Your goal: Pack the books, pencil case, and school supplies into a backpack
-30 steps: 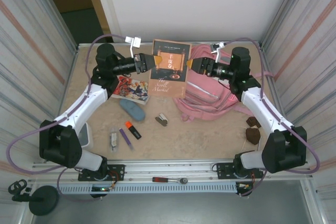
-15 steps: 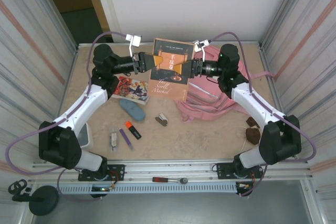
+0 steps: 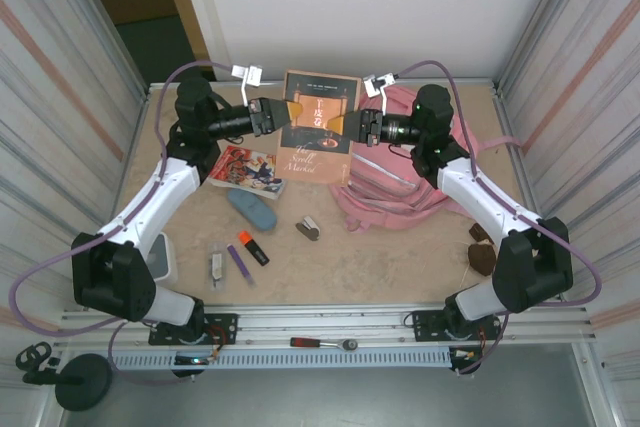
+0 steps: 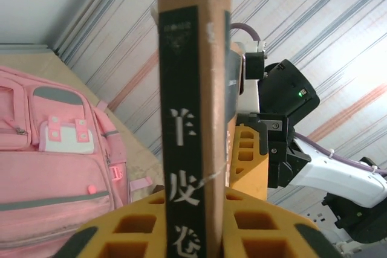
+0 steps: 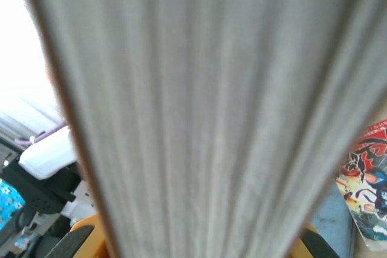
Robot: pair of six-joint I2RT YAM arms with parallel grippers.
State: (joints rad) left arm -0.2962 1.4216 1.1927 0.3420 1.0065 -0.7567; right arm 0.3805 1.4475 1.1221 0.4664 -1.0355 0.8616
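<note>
My left gripper (image 3: 291,113) clamps the brown-tan book (image 3: 318,152) at its spine, right gripper (image 3: 350,125) clamps its page edge. Risk: uneven release drops it beside pink backpack (image 3: 400,185)

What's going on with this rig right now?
Both hands are on the brown-tan book: the left hand grips its spine edge, the right hand its page edge, holding it up beside the pink backpack. The cartoon-cover book, blue pencil case, highlighter and purple pen lie on the table, not yet packed.
</note>
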